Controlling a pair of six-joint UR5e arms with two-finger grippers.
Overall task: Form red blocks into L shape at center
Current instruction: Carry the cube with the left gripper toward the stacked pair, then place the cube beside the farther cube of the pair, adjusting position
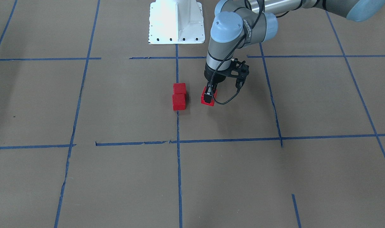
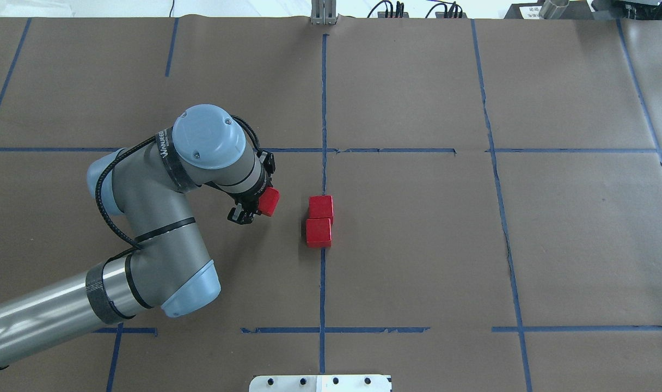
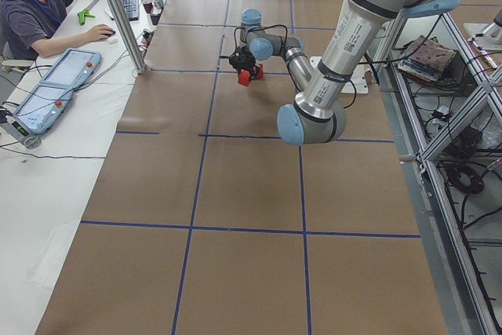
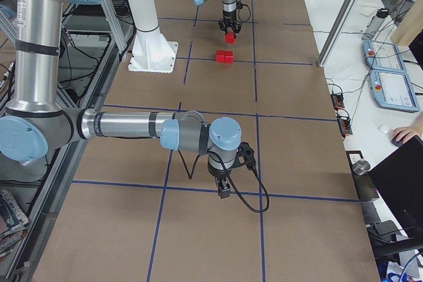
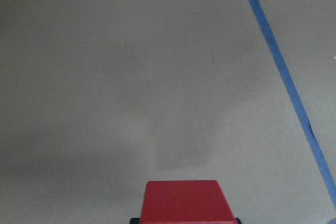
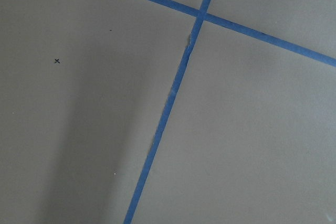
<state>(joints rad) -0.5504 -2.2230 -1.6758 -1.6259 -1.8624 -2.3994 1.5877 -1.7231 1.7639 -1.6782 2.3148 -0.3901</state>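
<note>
Now, from across the table you see the left gripper (image 1: 209,96) clamped on one red block (image 1: 208,101), just beside the other two red blocks (image 1: 179,95), which touch each other on the vertical blue tape line (image 1: 178,126) of the center (image 1: 230,110). From overhead, you find the held block on the left arm's side of that pair, apart from it. From the right end, the right gripper (image 4: 223,189) hangs low over the paper (image 4: 297,163), well apart from the blocks; you cannot tell whether it is spread or closed. Your left wrist camera shows the held block's top at the bottom edge.
</note>
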